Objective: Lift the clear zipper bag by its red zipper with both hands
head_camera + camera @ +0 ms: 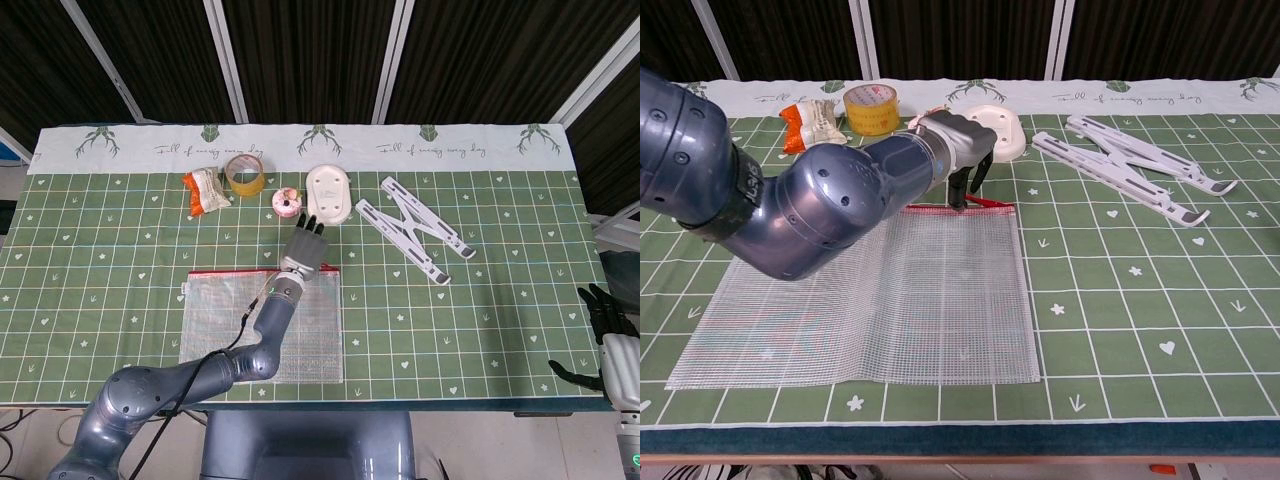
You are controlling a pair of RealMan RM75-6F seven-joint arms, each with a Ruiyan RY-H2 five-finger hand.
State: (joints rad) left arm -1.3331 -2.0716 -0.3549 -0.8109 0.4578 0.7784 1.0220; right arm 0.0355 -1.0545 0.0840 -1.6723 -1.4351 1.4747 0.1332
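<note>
On the table [480,300], near its front edge, the bag [870,300] lies flat, long axis left to right, its red zipper [940,206] along the far edge with the pull at the right end. Likely light, limp and slick, it should be pinched along the stiffer zipper strip, one hold toward each end. The left robot hand [305,247] hovers over the pull end, fingers apart and empty; the right robot hand [605,335] hangs off the table's right edge, fingers spread, empty.

A robot test lab is suggested by a cloth-covered table [480,330] backed by dark panelled walls [480,60].
</note>
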